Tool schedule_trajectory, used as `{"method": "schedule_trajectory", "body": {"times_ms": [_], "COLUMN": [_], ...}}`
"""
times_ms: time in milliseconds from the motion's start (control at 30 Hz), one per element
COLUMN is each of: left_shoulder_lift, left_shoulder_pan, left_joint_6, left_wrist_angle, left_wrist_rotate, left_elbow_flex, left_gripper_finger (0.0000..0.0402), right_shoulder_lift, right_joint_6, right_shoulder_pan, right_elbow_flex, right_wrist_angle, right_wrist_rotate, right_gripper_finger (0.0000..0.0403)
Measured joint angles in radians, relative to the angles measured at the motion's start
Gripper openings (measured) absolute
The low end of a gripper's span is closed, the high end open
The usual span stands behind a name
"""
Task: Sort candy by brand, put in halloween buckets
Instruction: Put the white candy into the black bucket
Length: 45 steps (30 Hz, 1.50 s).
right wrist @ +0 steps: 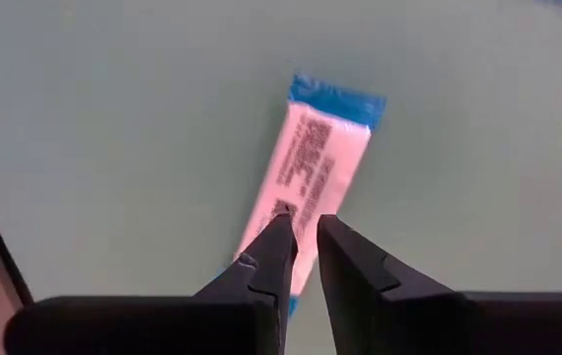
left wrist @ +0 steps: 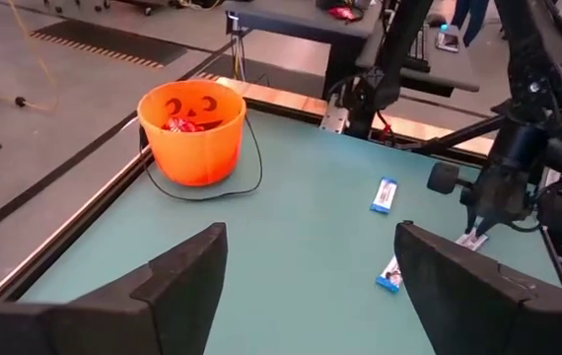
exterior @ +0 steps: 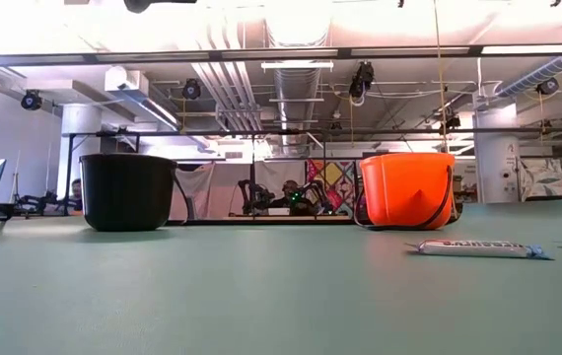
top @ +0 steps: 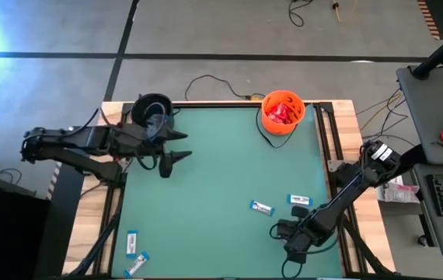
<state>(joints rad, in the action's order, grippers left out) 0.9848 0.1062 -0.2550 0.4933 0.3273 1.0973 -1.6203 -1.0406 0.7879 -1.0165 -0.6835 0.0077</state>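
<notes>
White-and-blue bar (right wrist: 313,170) flat beneath right pincer (right wrist: 304,232), fingertips touching it

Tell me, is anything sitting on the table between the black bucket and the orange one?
No. In the low view only bare green table separates the black bucket from the orange bucket; the high view agrees.
</notes>
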Motion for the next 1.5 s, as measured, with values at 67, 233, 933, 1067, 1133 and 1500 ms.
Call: {"method": "schedule_trajectory", "body": {"times_ms": [67,233,933,1067,1133,1500], "left_shoulder_lift": [0.015,0.058,0.207,0.259,0.303,0.662], "left_shoulder_pan": [0.0,0.019,0.062,0.063,0.063,-0.028], "left_joint_6": [-0.002,-0.017,-0.055,-0.078,-0.076,0.337], "left_wrist_angle": [-0.028,-0.073,-0.065,-0.082,-0.11,-0.351], "left_wrist_rotate": [0.0,-0.002,-0.004,-0.004,-0.005,-0.444], "left_elbow_flex": [0.0,0.0,-0.002,-0.011,-0.018,-0.014], "left_gripper_finger": [0.0273,0.0264,0.0255,0.0255,0.0255,0.0255], "right_shoulder_lift": [-0.003,-0.047,-0.091,0.009,0.049,0.342], "right_joint_6": [0.025,0.072,0.64,0.613,0.565,0.261], "right_shoulder_pan": [-0.001,-0.01,-0.469,-0.482,-0.463,-0.19], "right_elbow_flex": [0.004,0.012,-0.033,-0.041,-0.035,-0.035], "right_wrist_angle": [0.017,0.016,0.295,0.199,0.117,0.046], "right_wrist_rotate": [0.026,0.043,0.272,0.196,0.16,0.289], "right_gripper_finger": [0.0043,0.0039,0.0038,0.0038,0.0038,0.0038]}}
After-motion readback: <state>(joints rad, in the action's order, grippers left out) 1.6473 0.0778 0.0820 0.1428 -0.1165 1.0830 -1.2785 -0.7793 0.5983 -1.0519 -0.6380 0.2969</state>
